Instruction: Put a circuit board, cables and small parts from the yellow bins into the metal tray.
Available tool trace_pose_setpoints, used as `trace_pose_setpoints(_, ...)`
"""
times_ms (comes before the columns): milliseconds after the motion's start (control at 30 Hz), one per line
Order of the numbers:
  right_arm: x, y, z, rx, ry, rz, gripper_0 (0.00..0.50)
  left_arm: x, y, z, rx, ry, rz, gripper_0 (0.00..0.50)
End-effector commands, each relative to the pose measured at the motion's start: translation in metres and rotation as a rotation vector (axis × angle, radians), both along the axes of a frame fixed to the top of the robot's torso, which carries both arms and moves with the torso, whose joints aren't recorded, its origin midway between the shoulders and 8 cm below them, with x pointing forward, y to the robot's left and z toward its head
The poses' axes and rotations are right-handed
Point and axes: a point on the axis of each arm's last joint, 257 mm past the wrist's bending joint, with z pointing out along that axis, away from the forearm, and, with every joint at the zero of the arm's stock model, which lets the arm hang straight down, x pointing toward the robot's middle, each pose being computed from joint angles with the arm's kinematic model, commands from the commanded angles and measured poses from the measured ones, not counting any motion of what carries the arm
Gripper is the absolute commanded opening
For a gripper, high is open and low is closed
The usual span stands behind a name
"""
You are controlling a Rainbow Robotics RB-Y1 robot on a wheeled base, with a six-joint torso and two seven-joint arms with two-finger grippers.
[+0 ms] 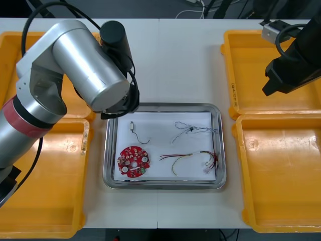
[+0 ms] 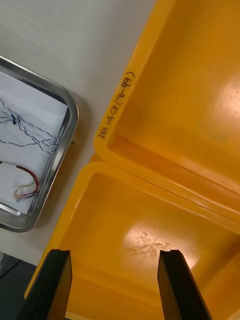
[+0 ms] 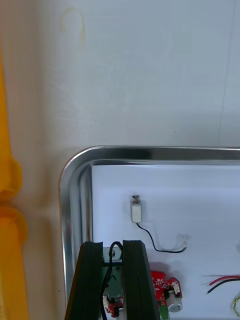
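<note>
The left tool [image 3: 112, 248] hung over the far left corner of the metal tray [image 1: 163, 106], closed on a small part with a thin black wire [image 3: 106, 280]. On the tray's white inside, the round red circuit board [image 1: 134, 161] lay at the near left. Just beyond it was a black cable [image 1: 142, 137] with a small metal part [image 1: 132, 126] at its end. A twisted blue and white cable [image 1: 193, 130] and a red and yellow cable [image 1: 186, 157] lay to the right. The right tool [image 2: 115, 260] stood open above the yellow bins [image 1: 281, 175] on the right side of the worktop [image 1: 175, 60].
</note>
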Motion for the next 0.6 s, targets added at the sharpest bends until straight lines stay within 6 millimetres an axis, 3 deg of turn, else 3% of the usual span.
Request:
trace_pose_setpoints(33, 0.000, -0.026, 0.020, 0.057, -0.050, -0.134, 0.500, -0.011, -0.031, -0.012, -0.073, -0.019, 0.039, 0.000)
trace_pose_setpoints(233, -0.005, -0.047, 0.012, 0.083, -0.036, -0.241, 0.500, -0.013, -0.047, -0.032, -0.092, -0.030, 0.054, 0.000)
trace_pose_setpoints(600, -0.016, -0.080, -0.009, 0.114, -0.005, -0.361, 0.500, 0.003, -0.050, -0.070, -0.072, -0.036, 0.085, 0.000)
